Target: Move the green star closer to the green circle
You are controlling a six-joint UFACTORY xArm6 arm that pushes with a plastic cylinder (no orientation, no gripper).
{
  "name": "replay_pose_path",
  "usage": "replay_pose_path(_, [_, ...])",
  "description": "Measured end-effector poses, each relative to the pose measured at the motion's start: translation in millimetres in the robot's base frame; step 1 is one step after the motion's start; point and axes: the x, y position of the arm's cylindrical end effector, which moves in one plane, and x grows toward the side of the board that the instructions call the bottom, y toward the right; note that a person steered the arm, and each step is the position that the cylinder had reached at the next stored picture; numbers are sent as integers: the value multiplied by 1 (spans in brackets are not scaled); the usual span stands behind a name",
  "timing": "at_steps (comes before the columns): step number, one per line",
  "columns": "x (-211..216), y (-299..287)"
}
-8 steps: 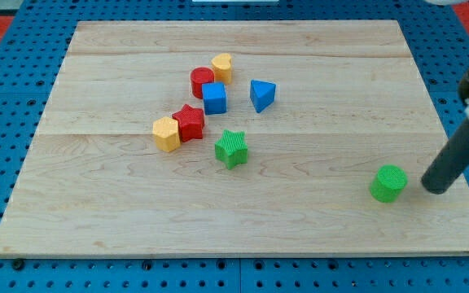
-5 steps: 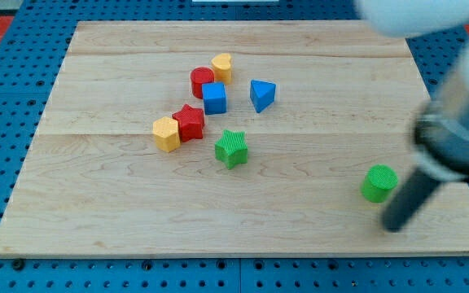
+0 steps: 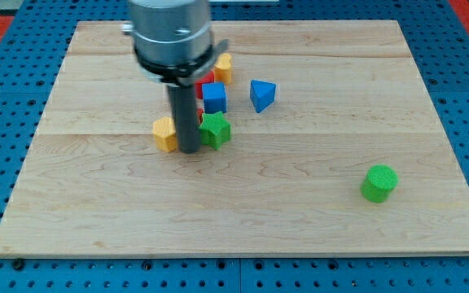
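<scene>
One rod, no pincer, my tip [image 3: 190, 150] touching green star [image 3: 214, 130], green circle [image 3: 379, 182] well apart.

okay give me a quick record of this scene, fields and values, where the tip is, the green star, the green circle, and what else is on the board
tip: my tip, at the green star's left side, between it and the yellow block
green star, mid-board, below the blue cube
green circle, alone, far toward the view's lower right
other blocks: blue triangle, yellow heart, red blocks mostly hidden behind the rod
board: wooden board
</scene>
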Motion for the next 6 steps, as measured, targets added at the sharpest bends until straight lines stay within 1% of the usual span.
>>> replay_pose_path(1, [-27, 17])
replay_pose_path(2, [-35, 102])
replay_pose_path(3, [2, 146])
replay_pose_path(4, [-37, 119])
replay_pose_path(5, [-46, 148])
replay_pose_path(6, [-33, 193])
